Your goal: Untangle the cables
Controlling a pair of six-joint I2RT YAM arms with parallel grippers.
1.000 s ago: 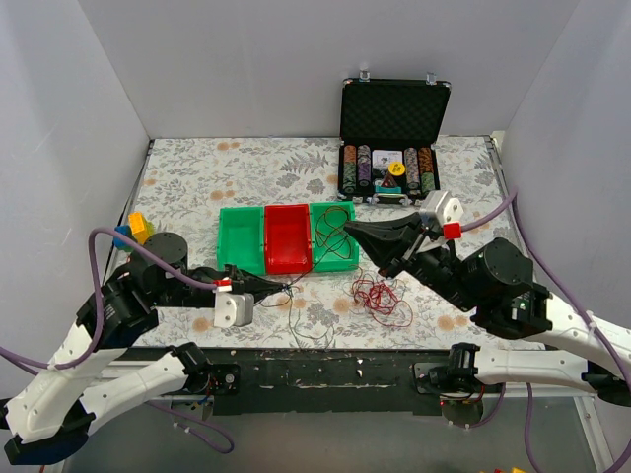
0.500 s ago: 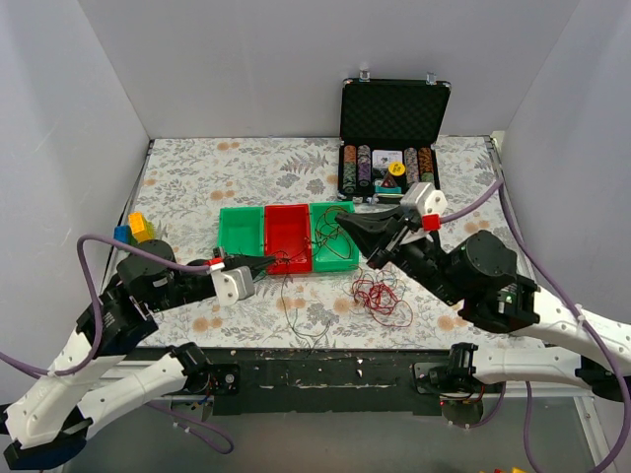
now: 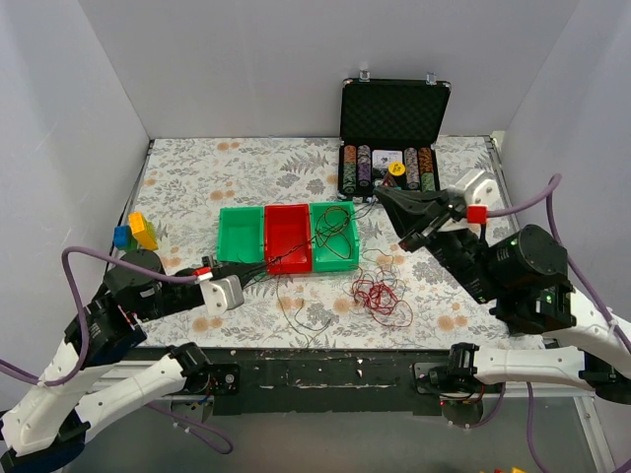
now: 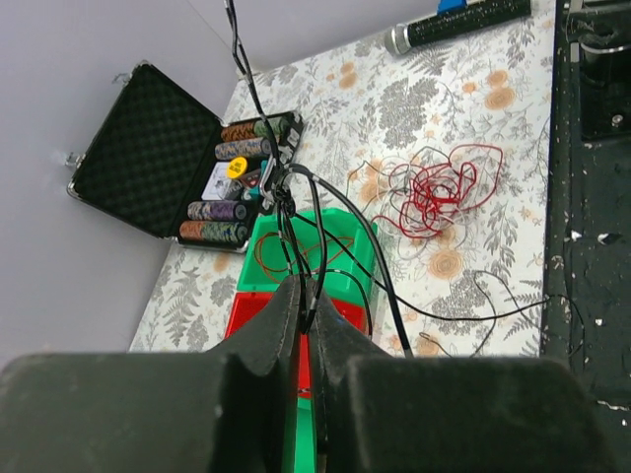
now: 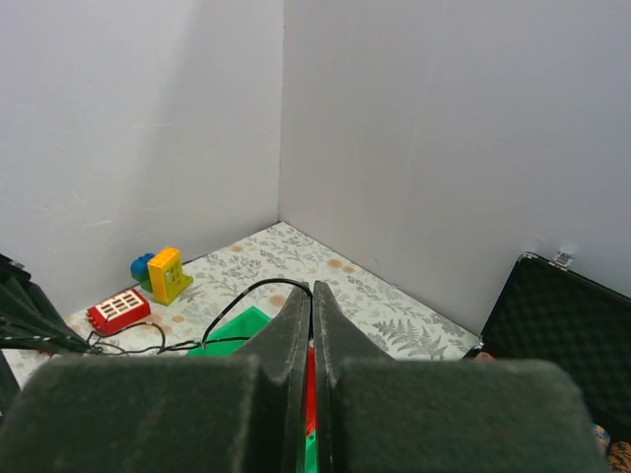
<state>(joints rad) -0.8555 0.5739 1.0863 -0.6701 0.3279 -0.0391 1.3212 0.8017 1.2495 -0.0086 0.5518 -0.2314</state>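
A dark cable [image 3: 314, 239] stretches above the bins between my two grippers. My left gripper [image 3: 260, 266] is shut on its near end; the left wrist view shows the strands [image 4: 286, 212] pinched at my gripper's tips [image 4: 302, 293]. My right gripper [image 3: 381, 195] is shut on the far end; in the right wrist view a black loop [image 5: 242, 293] leaves the closed tips [image 5: 312, 292]. A red cable [image 3: 379, 295] lies coiled on the table right of the bins, also in the left wrist view [image 4: 442, 187]. A thin dark strand [image 3: 296, 317] trails on the table. A whitish cable lies tangled with the red one.
Three bins stand mid-table: green [image 3: 240, 258], red [image 3: 287, 266], green [image 3: 335, 263]. An open black case of poker chips [image 3: 392, 108] stands at the back right. Yellow and blue toy blocks [image 3: 136, 231] sit at the left. White walls close in three sides.
My right gripper has moved right and toward the case, and my left gripper has drawn back to the left. The dark cable between them is pulled out longer over the bins.
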